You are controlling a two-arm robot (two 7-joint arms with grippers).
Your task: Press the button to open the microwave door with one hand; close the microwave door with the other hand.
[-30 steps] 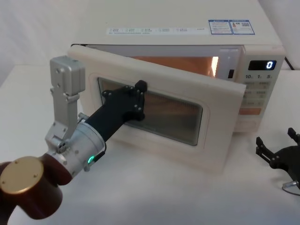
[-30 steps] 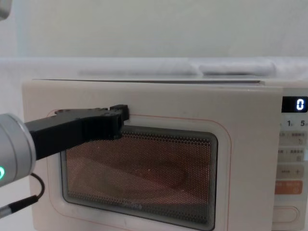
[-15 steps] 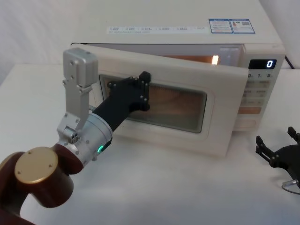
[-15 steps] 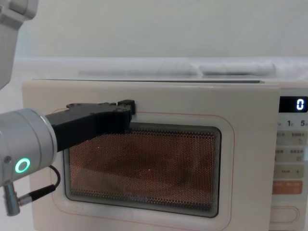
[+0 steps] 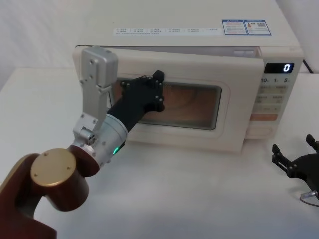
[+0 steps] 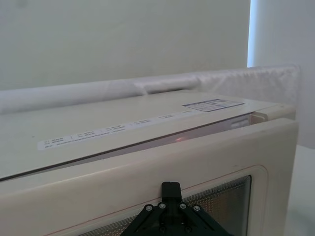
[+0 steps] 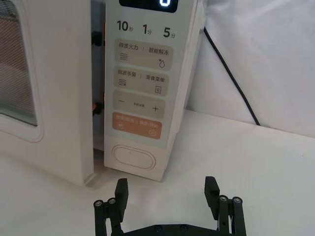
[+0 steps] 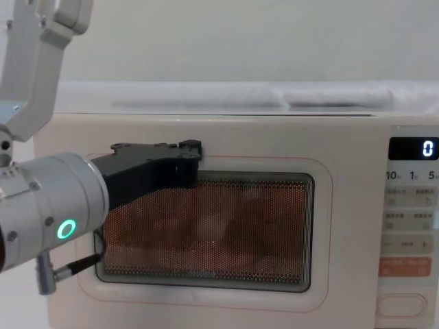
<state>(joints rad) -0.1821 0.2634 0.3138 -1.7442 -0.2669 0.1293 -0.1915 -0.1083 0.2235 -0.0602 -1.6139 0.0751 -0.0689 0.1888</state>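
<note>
White tabletop (image 5: 199, 199) is filling the foreground, with one cream microwave (image 5: 199, 30) sitting toward its back and a pale wall behind.

Nearest, at the table's right edge, the right gripper (image 7: 167, 194) is resting low on the surface, its two black fingers (image 7: 121, 189) spread wide apart and holding nothing. It is sitting well in front of the control panel, apart from it.

One large blank cream button (image 7: 133, 158) is sitting at the bottom of that panel, just below one orange key (image 7: 137, 127). Above, the display (image 5: 278, 68) is showing a single zero.

Farther in, the left gripper (image 5: 155, 92) is reaching forward from the robot's left, its tips pressing against the upper left of the microwave door (image 5: 234, 114), at the edge of the mesh window (image 8: 233, 226). Whether its fingers are spread or together cannot be told. One green ring light (image 8: 66, 229) is glowing on its silver wrist.

The door is standing almost closed, with a narrow gap showing along its right edge beside the panel.
</note>
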